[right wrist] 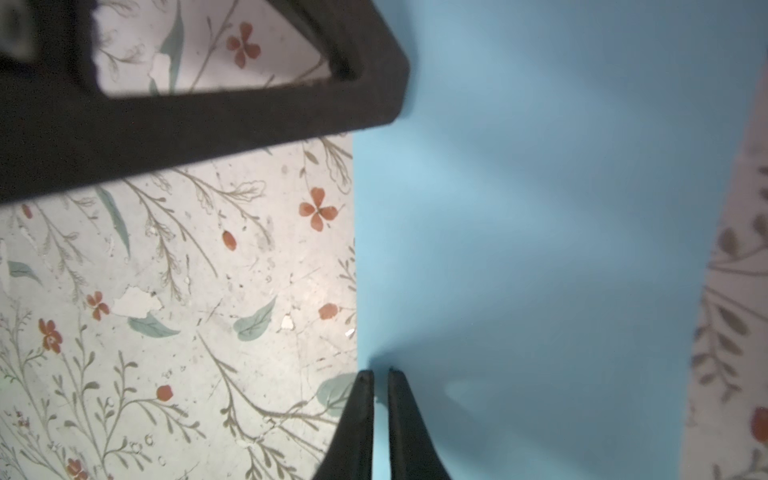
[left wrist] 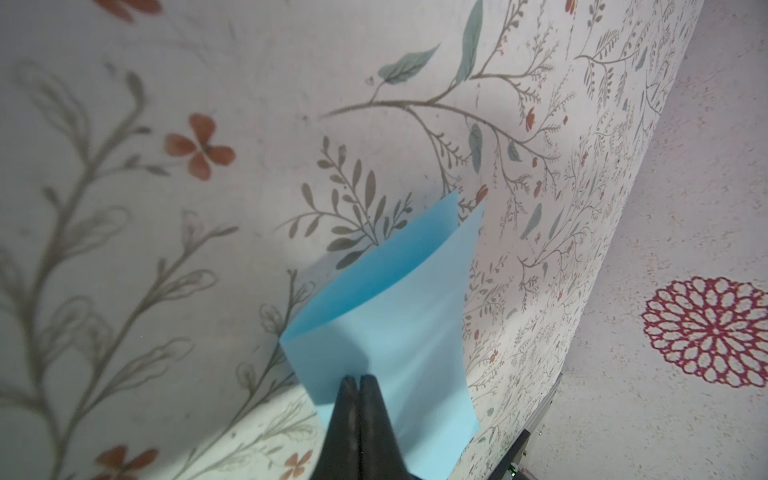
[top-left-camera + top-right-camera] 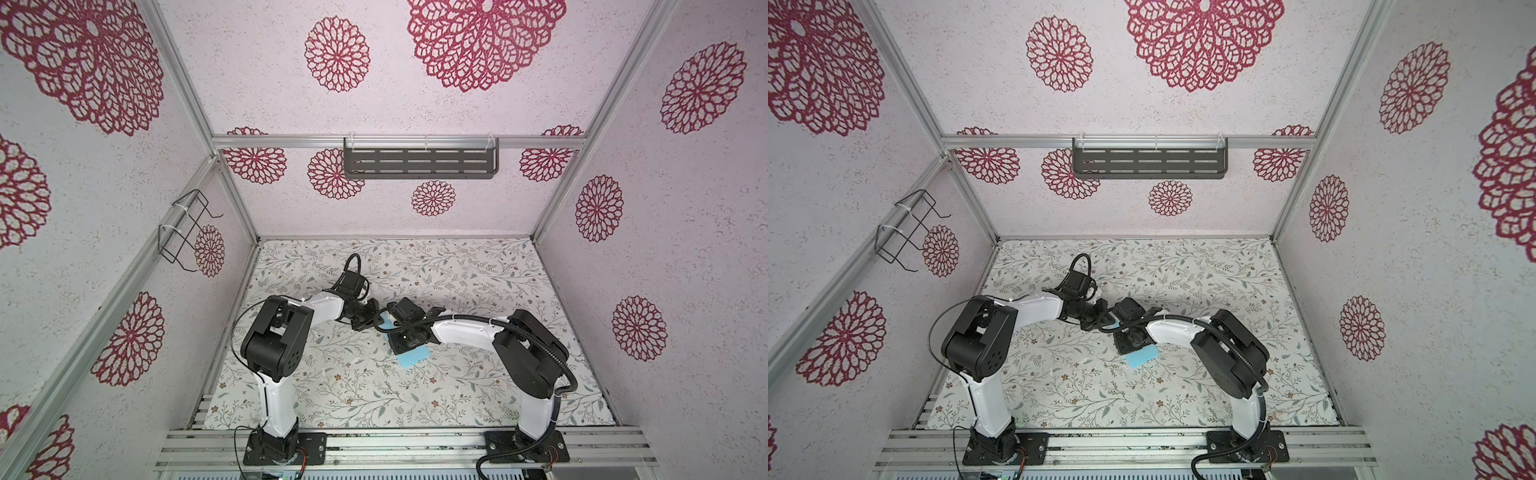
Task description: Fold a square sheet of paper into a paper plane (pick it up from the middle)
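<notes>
The light-blue square sheet of paper [image 3: 413, 356] [image 3: 1142, 356] lies folded in half on the middle of the floral table, under both grippers. In the left wrist view the sheet of paper [image 2: 390, 316] shows two layers that part at the far end, and my left gripper [image 2: 358, 380] is shut on its near edge. In the right wrist view the sheet of paper [image 1: 540, 228] fills most of the right half of the frame; my right gripper [image 1: 380, 374] is over its edge, jaws a sliver apart. The left gripper's black finger [image 1: 249, 116] touches the same edge. No paper plane shape shows.
The floral table mat [image 3: 457, 282] lies under both arms. A dark slotted shelf [image 3: 419, 162] hangs on the back wall and a wire rack [image 3: 187, 230] on the left wall. An aluminium rail [image 3: 395, 444] carrying both arm bases runs along the front.
</notes>
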Robot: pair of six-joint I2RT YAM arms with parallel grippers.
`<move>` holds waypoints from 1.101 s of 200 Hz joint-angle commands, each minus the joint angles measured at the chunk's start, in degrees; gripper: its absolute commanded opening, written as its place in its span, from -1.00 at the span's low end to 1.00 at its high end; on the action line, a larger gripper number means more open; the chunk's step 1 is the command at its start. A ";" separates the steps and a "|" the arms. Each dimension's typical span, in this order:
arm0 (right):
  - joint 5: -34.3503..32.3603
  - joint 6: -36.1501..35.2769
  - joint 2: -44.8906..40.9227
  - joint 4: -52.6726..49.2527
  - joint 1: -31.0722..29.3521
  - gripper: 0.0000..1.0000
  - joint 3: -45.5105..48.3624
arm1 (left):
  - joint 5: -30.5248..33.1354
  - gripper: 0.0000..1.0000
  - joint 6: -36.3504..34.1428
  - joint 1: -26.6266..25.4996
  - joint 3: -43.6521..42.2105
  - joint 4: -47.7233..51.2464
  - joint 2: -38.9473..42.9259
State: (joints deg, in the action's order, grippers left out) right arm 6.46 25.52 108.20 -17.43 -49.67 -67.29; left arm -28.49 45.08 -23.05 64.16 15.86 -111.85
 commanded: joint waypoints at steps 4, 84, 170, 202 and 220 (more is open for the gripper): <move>0.57 -0.72 0.34 -1.40 0.23 -0.73 -1.42 | 2.00 -0.99 -1.34 -0.05 0.66 1.93 -2.45; -0.04 -1.78 -0.96 0.42 0.27 -0.71 -3.44 | 3.34 -1.00 -2.35 0.06 0.27 3.72 -3.18; -1.47 -1.62 2.84 0.62 0.19 -0.71 -5.23 | 3.36 -1.00 -2.25 0.38 -0.39 3.59 -2.79; -0.85 -1.70 3.06 -0.47 0.08 -0.75 -4.45 | 2.61 -1.00 -1.86 1.18 -1.40 2.60 -2.91; -0.56 -1.87 2.91 -0.98 0.05 -0.76 -3.69 | 2.39 -1.00 -1.84 1.60 -1.85 2.43 -3.09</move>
State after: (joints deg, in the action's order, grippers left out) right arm 5.82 24.97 111.55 -16.53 -49.65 -71.64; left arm -28.53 43.55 -22.48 64.42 15.99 -113.21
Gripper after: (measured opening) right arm 0.121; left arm 0.040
